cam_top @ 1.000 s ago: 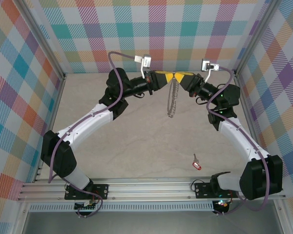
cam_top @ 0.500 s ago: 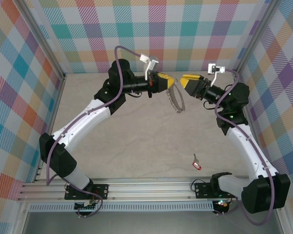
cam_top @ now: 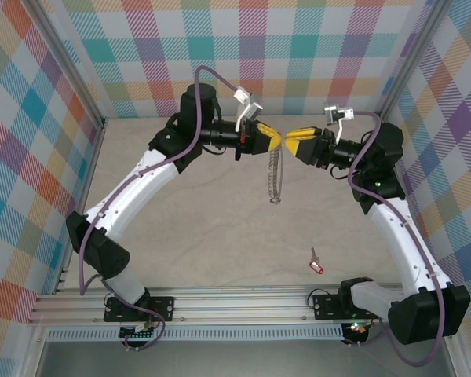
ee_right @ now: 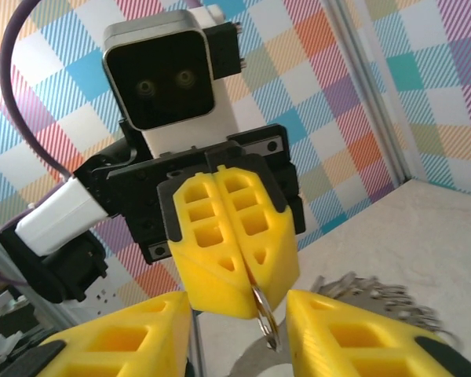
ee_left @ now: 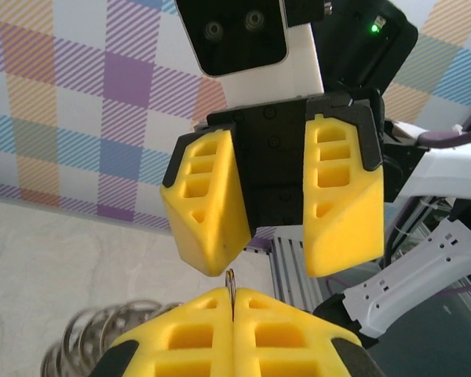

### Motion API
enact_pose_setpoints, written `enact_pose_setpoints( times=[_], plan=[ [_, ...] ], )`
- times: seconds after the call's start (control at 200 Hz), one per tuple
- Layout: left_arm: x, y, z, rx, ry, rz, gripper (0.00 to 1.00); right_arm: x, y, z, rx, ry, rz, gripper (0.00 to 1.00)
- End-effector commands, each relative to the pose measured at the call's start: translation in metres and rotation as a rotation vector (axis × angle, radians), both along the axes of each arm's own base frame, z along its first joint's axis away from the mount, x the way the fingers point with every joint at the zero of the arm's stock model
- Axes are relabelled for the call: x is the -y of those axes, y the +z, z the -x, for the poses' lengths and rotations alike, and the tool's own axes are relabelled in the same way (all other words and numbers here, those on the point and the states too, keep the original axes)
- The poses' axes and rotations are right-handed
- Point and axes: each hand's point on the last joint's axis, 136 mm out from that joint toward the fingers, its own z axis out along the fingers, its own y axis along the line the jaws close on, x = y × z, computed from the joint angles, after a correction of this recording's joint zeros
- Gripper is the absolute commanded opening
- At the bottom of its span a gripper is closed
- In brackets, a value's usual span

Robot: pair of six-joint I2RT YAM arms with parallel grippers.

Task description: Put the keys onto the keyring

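The keyring (cam_top: 275,177), a thin grey ring fringed with small wire loops, hangs above the table. My left gripper (cam_top: 273,139) is shut on its top edge. In the left wrist view the ring's rim (ee_left: 231,281) pokes out between my shut left gripper (ee_left: 232,305). My right gripper (cam_top: 290,144) faces it, open, with its fingers (ee_left: 206,206) just beyond the rim. In the right wrist view my open right gripper (ee_right: 239,318) flanks the keyring (ee_right: 264,318) without touching it. The key (cam_top: 317,265), with a red head and short silver blade, lies on the table near the front right.
The beige table (cam_top: 204,228) is walled by checked panels (cam_top: 298,47) on three sides. An aluminium rail (cam_top: 235,302) with both arm bases runs along the near edge. The ring's wire loops (ee_right: 381,302) bunch below the grippers.
My right gripper let go of the keyring and opened, drew back, then came close again. The ring swung sideways and now hangs straight. My left gripper kept its grip.
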Motion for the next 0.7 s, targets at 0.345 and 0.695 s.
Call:
enact_pose_setpoints(
  times=[0.345,0.695],
  plan=[
    [-0.002,0.013,0.007,0.026,-0.053,0.023,0.00,-0.005,-0.006,0.004,0.007,0.079,0.016,0.26],
    [-0.002,0.019,0.007,0.031,-0.042,0.035,0.00,-0.005,-0.013,0.004,-0.002,0.091,0.019,0.11]
  ],
)
